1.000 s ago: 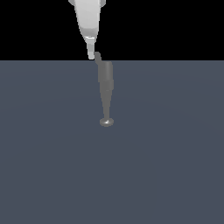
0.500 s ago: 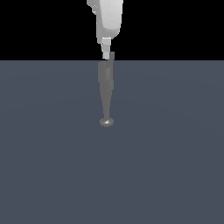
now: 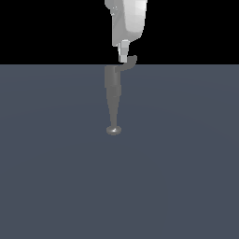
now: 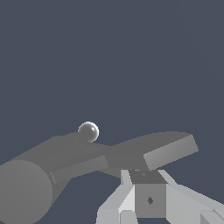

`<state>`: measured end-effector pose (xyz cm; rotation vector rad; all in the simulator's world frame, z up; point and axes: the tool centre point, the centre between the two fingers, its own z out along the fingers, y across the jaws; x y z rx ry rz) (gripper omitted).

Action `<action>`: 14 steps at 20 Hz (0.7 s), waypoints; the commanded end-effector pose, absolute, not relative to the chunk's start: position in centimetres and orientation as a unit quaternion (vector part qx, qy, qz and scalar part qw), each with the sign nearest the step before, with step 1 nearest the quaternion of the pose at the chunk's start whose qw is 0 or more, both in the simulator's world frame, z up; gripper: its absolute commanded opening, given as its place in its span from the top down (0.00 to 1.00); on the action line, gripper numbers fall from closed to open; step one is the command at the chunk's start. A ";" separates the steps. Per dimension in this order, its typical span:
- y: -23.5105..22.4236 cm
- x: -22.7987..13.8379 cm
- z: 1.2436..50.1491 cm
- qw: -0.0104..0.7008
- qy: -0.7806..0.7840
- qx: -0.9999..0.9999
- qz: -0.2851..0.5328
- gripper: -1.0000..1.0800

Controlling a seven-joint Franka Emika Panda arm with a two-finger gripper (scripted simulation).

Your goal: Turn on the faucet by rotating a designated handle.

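Observation:
The dull-grey faucet (image 3: 113, 88) stands on the dark floor, its cylindrical body tapering to a stem with a small shiny round end (image 3: 113, 130). Its thin bent handle (image 3: 131, 61) sticks out from the top of the body toward the exterior view's right. My white gripper (image 3: 123, 58) comes down from above, its tips right against the handle's inner side and nothing between them. In the wrist view the faucet (image 4: 30, 186), its shiny end (image 4: 88, 131) and the handle's paddle tip (image 4: 170, 151) lie just past my shut gripper (image 4: 146, 179).
A flat dark grey floor (image 3: 186, 177) spreads all around the faucet, with a black background above its far edge. No other objects show in either view.
My gripper has moved toward the exterior view's right along the faucet's top. The handle now sticks out to that side, where before it was barely seen.

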<state>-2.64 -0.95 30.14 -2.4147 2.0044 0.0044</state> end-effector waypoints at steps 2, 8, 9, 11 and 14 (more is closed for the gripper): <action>-2.1 -1.8 30.1 0.002 0.643 -0.766 0.000 1.00; -3.6 -0.3 30.1 0.001 0.645 -0.764 0.000 1.00; -3.9 -0.1 30.1 0.001 0.646 -0.764 0.000 1.00; -4.4 0.4 30.1 0.001 0.647 -0.763 0.000 1.00; -5.1 1.1 30.1 0.001 0.648 -0.762 0.000 1.00</action>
